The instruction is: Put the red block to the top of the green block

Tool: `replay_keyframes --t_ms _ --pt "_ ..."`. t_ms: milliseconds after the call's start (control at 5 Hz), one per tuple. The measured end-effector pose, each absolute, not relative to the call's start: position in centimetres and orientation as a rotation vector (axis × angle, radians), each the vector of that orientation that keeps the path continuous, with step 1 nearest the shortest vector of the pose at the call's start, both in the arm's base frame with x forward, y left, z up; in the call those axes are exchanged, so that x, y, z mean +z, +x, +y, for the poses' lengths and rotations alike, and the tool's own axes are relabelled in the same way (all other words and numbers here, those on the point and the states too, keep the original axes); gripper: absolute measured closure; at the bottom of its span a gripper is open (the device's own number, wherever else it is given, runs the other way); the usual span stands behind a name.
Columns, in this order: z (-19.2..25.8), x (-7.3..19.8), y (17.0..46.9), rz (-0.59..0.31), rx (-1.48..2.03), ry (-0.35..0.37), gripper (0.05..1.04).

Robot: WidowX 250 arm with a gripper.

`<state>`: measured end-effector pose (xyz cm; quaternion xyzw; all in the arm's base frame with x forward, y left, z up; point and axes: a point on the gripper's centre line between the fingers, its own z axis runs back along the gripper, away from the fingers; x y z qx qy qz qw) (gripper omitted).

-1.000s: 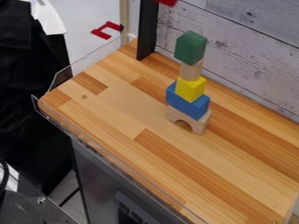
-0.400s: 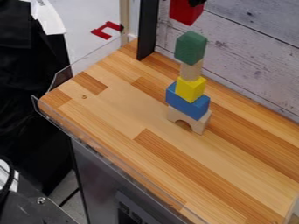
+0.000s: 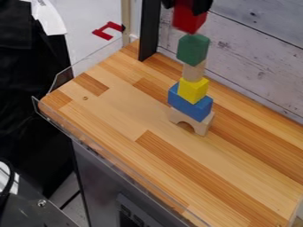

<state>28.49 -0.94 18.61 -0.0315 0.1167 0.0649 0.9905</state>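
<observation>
Gripper (image 3: 187, 5) at twelve o'clock, clamped on red block (image 3: 189, 20). Risk: off-centre lowering or hard push topples green block (image 3: 193, 49) off narrow wooden block (image 3: 193, 71).

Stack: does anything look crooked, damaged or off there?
No damage or spill that I can see. The green block is wider than the beige block under it, so the stack looks a bit top-heavy, though it stands upright.
</observation>
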Motion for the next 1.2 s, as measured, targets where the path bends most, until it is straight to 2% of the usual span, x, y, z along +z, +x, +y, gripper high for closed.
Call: replay_keyframes --t_ms 600,800,1000,1200 --pt "-1.06 18.01 28.67 0.254 0.12 -0.078 0.597" --pt "-1.09 18.04 28.72 0.251 0.124 -0.079 0.53" --pt "-0.92 17.77 28.68 0.269 0.15 -0.084 0.242" --pt "-0.65 17.8 28.71 0.268 0.171 -0.083 0.081"
